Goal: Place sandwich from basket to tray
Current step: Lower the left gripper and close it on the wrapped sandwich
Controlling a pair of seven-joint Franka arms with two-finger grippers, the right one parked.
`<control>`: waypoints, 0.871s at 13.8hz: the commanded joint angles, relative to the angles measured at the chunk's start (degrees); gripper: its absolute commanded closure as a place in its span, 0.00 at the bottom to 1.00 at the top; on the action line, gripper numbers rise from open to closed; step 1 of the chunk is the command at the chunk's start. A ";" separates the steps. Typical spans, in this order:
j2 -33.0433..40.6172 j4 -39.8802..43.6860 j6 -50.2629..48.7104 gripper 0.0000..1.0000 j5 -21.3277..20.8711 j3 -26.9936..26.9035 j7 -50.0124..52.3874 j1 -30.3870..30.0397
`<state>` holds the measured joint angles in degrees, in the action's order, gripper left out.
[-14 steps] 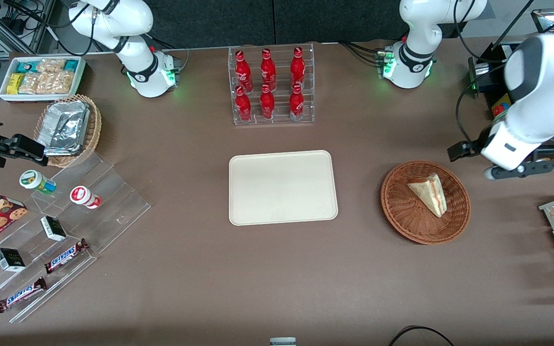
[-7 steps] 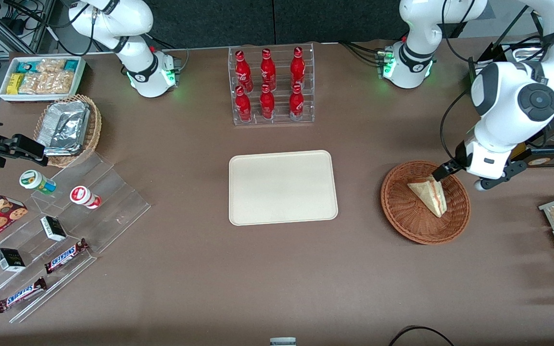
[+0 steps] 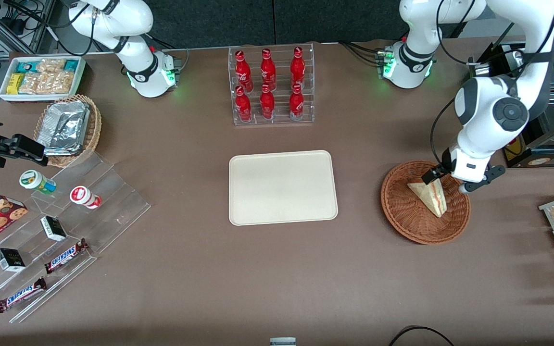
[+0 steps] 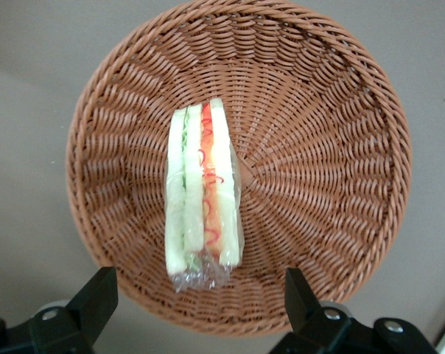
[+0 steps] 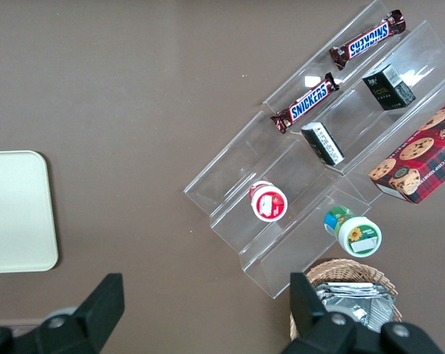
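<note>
One sandwich [image 4: 202, 193] is lying in the basket [image 4: 333, 147], long axis running twelve to six on the wrist camera's clock face. Directly above its six o'clock end, the gripper [image 4: 200, 306] is hovering with fingers spread, straddling it. Tray [image 3: 282, 187] is sitting bare.

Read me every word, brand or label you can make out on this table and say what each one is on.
"SNICKERS": on each of the two chocolate bars on the clear stepped stand.
Red bottles in the rack: white script, too small to read.
Cookie box, small dark boxes, two cup lids: print unreadable.
Sandwich, basket, tray: no text. The gripper hovers open above the sandwich.
</note>
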<state>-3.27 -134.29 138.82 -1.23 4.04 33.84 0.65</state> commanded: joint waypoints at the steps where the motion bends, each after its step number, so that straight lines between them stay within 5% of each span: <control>1: -2.43 -0.71 4.95 0.00 -0.35 -0.43 2.80 0.41; 6: -6.56 -0.62 7.69 0.02 -0.26 -2.01 3.16 0.15; 7: -7.00 -0.71 8.56 0.10 -0.26 -2.01 3.25 0.15; 12: -7.54 -0.80 8.75 0.91 -0.26 -2.01 7.37 0.06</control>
<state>-10.93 -134.84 146.68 -1.22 2.07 38.99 0.55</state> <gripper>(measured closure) 0.511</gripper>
